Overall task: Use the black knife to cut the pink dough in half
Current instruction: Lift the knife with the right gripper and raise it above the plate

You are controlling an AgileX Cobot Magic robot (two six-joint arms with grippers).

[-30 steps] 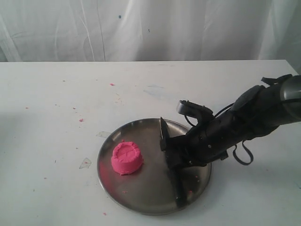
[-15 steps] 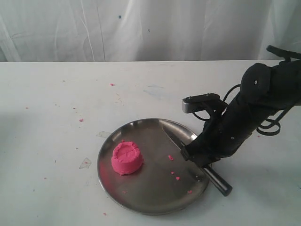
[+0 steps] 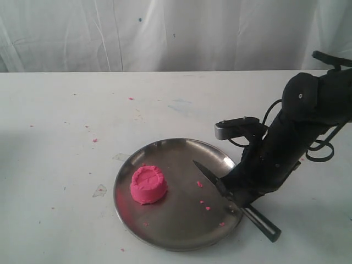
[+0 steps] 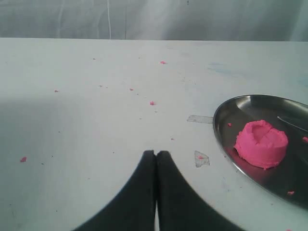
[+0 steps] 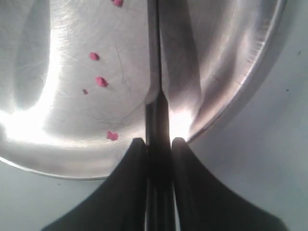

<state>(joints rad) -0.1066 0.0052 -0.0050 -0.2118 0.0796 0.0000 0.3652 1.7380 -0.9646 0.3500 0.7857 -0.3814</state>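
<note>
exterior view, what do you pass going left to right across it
small clear scrap → bright pink round dough lump → slim black knife

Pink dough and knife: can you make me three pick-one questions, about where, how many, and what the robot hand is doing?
1. Where is the pink dough? A on the steel plate; B up in the air; C in a gripper.
2. How many dough lumps are there? A one; B two; C three.
3. The right gripper is: A open and empty; B shut on the black knife; C squeezing the dough.
Answers: 1 A, it sits inside the plate's rim. 2 A, one round uncut lump. 3 B, its fingers pinch the knife's handle.
</note>
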